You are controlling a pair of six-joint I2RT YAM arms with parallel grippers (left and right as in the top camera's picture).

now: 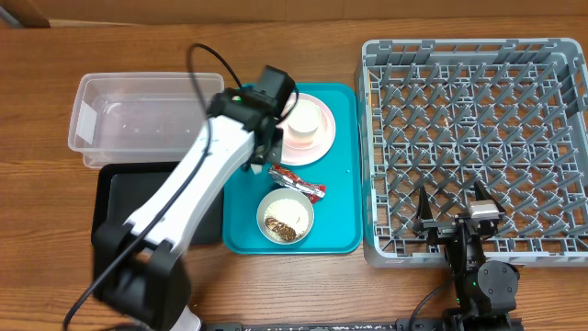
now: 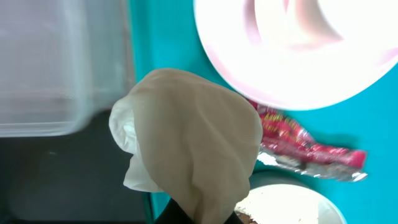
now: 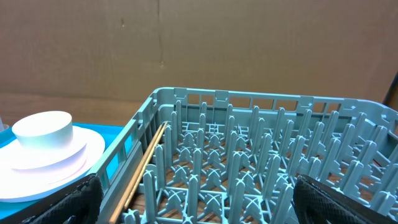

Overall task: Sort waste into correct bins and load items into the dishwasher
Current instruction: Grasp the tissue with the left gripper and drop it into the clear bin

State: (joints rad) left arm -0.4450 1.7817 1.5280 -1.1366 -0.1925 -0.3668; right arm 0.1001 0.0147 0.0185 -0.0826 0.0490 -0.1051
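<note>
My left gripper (image 2: 205, 218) is shut on the crumpled white tissue (image 2: 193, 149) and holds it above the left edge of the teal tray, between the black tray (image 2: 62, 180) and the pink-white plate (image 2: 292, 50). The clear tub (image 1: 147, 119) lies behind the black tray (image 1: 115, 198). The white cup (image 1: 303, 118) stands on the plate (image 1: 308, 140). The red-and-silver wrapper (image 1: 299, 181) lies beside the white bowl (image 1: 285, 207), which holds food scraps (image 1: 283, 227). My right gripper (image 1: 457, 216) is open and empty over the front edge of the grey dish rack (image 1: 478, 138).
The teal tray (image 1: 344, 184) holds the plate, the wrapper and the bowl, between the bins and the rack. In the right wrist view the rack's pegs (image 3: 249, 162) fill the space ahead, with the plate (image 3: 56, 168) and the cup (image 3: 43, 130) at the left.
</note>
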